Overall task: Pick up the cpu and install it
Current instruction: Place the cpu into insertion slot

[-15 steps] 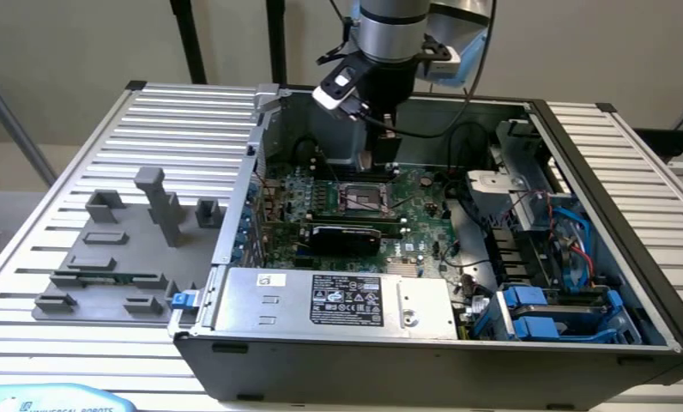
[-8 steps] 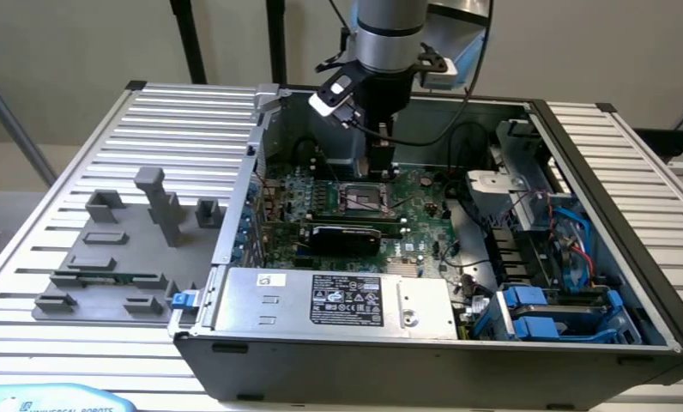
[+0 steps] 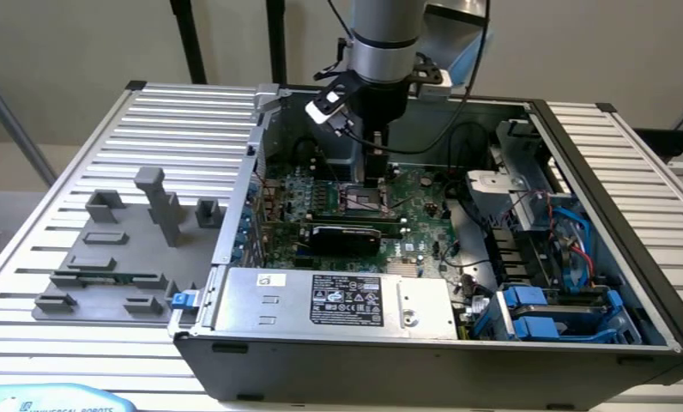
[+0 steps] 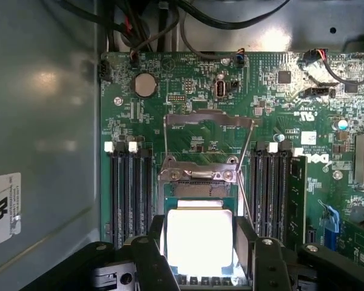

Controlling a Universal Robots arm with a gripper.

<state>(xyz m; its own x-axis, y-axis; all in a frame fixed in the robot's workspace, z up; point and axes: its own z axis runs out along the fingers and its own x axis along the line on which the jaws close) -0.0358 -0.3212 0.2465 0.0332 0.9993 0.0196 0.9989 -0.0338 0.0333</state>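
gripper (image 3: 371,184): opening around cpu (image 4: 199,237) | where: upper centre of exterior view, inside computer case (image 3: 433,371) | cpu: level over open motherboard socket (image 4: 198,191)

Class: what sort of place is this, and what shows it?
Probably a robotics lab bench for computer assembly: an open PC case on a slatted metal table, a robot arm reaching over its motherboard, grey fixture blocks alongside.
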